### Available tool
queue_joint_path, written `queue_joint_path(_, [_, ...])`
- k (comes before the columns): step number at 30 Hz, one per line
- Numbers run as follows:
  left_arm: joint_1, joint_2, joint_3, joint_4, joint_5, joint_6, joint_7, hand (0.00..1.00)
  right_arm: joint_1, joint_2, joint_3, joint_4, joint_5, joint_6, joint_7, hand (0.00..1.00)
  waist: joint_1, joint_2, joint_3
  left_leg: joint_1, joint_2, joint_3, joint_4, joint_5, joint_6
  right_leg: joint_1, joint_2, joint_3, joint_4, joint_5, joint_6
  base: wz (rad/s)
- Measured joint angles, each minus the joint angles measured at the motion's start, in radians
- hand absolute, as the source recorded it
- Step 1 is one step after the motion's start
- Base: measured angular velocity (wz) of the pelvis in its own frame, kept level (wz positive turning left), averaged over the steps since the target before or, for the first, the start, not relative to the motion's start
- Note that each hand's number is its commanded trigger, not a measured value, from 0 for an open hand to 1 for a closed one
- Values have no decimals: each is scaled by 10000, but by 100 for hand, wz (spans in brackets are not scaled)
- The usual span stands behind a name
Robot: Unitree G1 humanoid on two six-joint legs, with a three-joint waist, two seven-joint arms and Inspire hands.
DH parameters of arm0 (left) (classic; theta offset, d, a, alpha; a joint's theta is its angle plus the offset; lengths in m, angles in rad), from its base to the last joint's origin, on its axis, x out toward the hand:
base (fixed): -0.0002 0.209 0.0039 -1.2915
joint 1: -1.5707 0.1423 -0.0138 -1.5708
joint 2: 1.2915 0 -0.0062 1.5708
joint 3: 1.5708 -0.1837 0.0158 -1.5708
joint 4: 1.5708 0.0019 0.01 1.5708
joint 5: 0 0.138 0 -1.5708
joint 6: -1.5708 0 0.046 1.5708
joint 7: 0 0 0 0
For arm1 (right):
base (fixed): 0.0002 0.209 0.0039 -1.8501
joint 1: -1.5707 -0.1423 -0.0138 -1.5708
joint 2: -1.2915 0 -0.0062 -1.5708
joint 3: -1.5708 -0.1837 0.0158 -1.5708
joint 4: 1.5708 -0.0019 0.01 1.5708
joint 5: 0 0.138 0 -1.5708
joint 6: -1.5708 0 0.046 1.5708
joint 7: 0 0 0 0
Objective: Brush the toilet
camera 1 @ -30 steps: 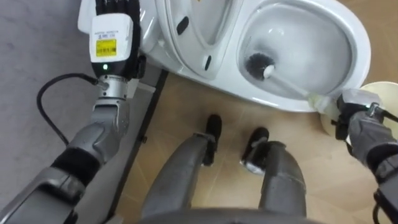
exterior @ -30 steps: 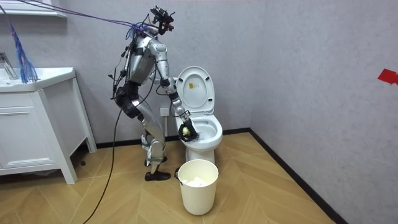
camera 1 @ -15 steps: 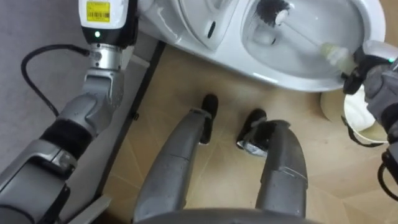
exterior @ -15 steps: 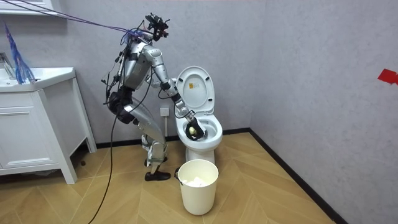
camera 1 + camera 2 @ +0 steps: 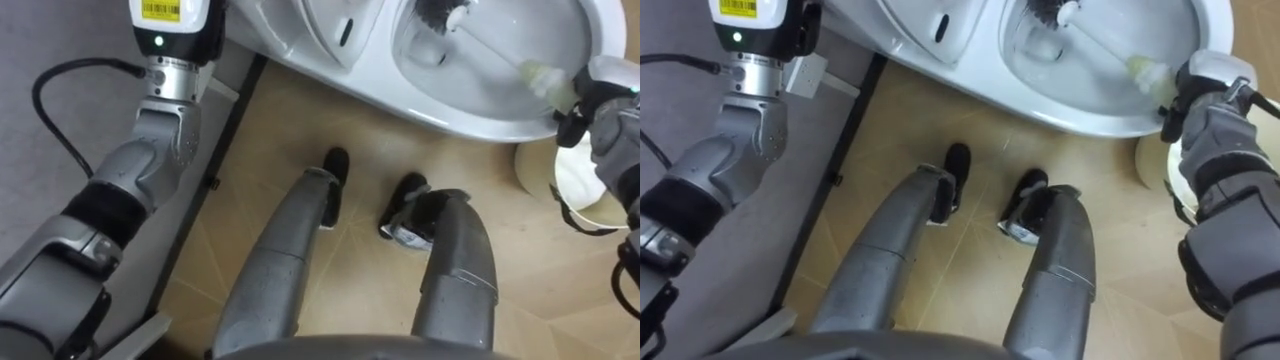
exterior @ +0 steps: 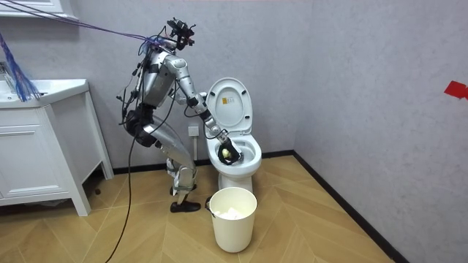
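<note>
Left eye view: grips the white plastic toilet brush with the dark bristle head (image 5: 488,45) in the right hand (image 5: 608,125), fingers curled round the pale end of its handle. Points the bristles up and leftward from those fingers, down inside the white ceramic toilet bowl (image 5: 470,115). Holds the fingers just outside the bowl's front rim, with a cream round waste bin (image 5: 572,190) close below them and little room between. Shows the left hand (image 5: 165,20) at the top edge with its fingers cut off; cannot tell their state.

Right eye view: shows more of the right forearm, with the bin tucked just beside the wrist. Leaves open wooden floor (image 5: 940,110) to the left of the fingers, between bowl and feet.

Room view: stands bent toward the toilet from the room view's left, right hand at the bowl below the raised white lid (image 6: 228,108). Shows the bin on the floor in front of the toilet, bare floor around it, and a white vanity cabinet (image 6: 36,153) well apart from the fingers.
</note>
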Motion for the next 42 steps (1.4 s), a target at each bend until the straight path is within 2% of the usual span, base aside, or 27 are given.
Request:
queue_joint_path(3, [0, -145, -48, 41, 189, -4, -129, 0, 218, 2, 86, -136, -915, 184, -3, 100, 253, 80, -33, 22, -9, -27, 138, -87, 11, 88, 75, -20, -11, 2, 29, -6])
queue_joint_path(4, [75, -237, -70, 59, 259, 8, -178, 0, 329, 2, 137, -236, -1444, 292, -2, 100, 302, 198, -47, 68, -7, -84, 177, -115, 11, 186, 106, -62, -46, -5, 61, 0])
queue_joint_path(6, [211, -469, -188, 61, 222, 39, -269, 0, 536, -25, 323, -315, -1895, 535, -19, 100, 468, 363, -134, 149, 62, -123, 216, -182, 42, 318, 178, -82, -122, -4, 111, -3])
queue_joint_path(8, [373, -652, -274, 61, 196, 35, -382, 0, 852, -67, 444, -488, -2080, 772, -98, 100, 570, 508, -133, 286, 103, -107, 246, -261, 74, 473, 205, -62, -138, -41, 170, -3])
queue_joint_path(9, [457, -750, -281, 65, 166, 40, -430, 0, 1004, -25, 442, -622, -2282, 927, -215, 100, 601, 612, -176, 315, 103, -120, 245, -282, 78, 520, 222, -59, -163, -49, 184, 0])
queue_joint_path(12, [754, -855, -252, 34, 134, 49, -463, 0, 1432, 15, 440, -982, -2713, 1234, -679, 100, 528, 786, -264, 438, 162, -126, 165, -293, 76, 666, 352, -56, -336, -39, 202, -3])
queue_joint_path(15, [1169, -993, -165, 30, 29, 32, -494, 0, 1987, 238, 310, -1310, -3129, 1573, -1190, 100, 354, 940, -348, 697, 174, -86, -28, -315, 81, 920, 381, -40, -501, -33, 217, 1])
queue_joint_path(18, [1604, -1064, -38, 39, -93, -23, -339, 0, 2522, 312, 309, -1486, -3276, 1584, -1543, 100, 95, 975, -375, 965, 159, -27, -151, -345, 1, 1152, 358, -41, -520, -140, 304, 5])
queue_joint_path(20, [1835, -1050, -11, 29, -463, -66, -117, 0, 2841, 426, 289, -1566, -3200, 1584, -1798, 100, -72, 976, -375, 1064, 178, -27, -165, -413, -27, 1239, 359, -50, -525, -226, 294, 0])
queue_joint_path(22, [2034, -1062, 26, 23, -1141, -177, 230, 0, 2928, 588, 289, -1642, -3201, 1575, -2021, 100, -201, 956, -377, 1131, 272, 13, -155, -506, -88, 1307, 391, -74, -527, -299, 216, -5])
queue_joint_path(26, [2140, -1048, 17, 50, -1577, -214, 277, 0, 3162, 722, 295, -1640, -3208, 1554, -2193, 100, -381, 918, -374, 1313, 353, 41, -126, -613, -157, 1599, 436, -235, -527, -428, 41, 10])
queue_joint_path(28, [2255, -1022, 99, 32, -1569, -213, 344, 0, 3199, 754, 312, -1646, -3177, 1487, -2200, 100, -323, 896, -376, 1340, 482, -34, -76, -709, -242, 1711, 625, -286, -680, -419, -16, -7])
queue_joint_path(32, [2208, -1026, 72, 36, -1532, -215, 381, 0, 3013, 729, 358, -1486, -2749, 1287, -2178, 100, -260, 881, -366, 1341, 496, -103, -63, -720, -274, 1760, 655, -347, -707, -399, -54, 0])
queue_joint_path(35, [1967, -885, -69, 25, -1535, -215, 331, 0, 2470, 759, 472, -898, -1896, 982, -1961, 100, 60, 676, -254, 1344, 524, 3, -58, -733, -296, 1631, 680, -177, -633, -376, -89, -17])
queue_joint_path(37, [1823, -684, -126, -72, -1446, -213, 401, 0, 1881, 684, 568, -696, -1448, 903, -1604, 100, 216, 410, -218, 1209, 604, 100, -86, -711, -309, 1391, 680, -100, -602, -294, -170, -18])
queue_joint_path(38, [1786, -611, -146, -120, -1444, -214, 425, 0, 1745, 675, 561, -696, -1250, 858, -1543, 100, 215, 353, -189, 1177, 605, 101, -92, -690, -319, 1356, 669, -119, -595, -273, -202, -6])
queue_joint_path(40, [1668, -358, -133, -197, -1344, -232, 544, 0, 1218, 767, 330, -698, -704, 649, -1424, 100, 226, 97, -86, 1095, 636, 151, -79, -617, -376, 1224, 755, -35, -559, -229, -235, -2])
queue_joint_path(41, [1655, -336, -65, -198, -1232, -232, 546, 0, 1038, 796, 243, -698, -723, 646, -1412, 100, 206, 24, -44, 1093, 633, 166, -68, -613, -382, 1199, 755, 5, -516, -229, -236, -3])
queue_joint_path(42, [1647, -304, 11, -241, -1092, -229, 541, 0, 701, 808, 98, -694, -744, 658, -1396, 100, 177, -138, -32, 1054, 621, 210, -62, -591, -412, 1092, 753, 93, -438, -238, -246, 0])
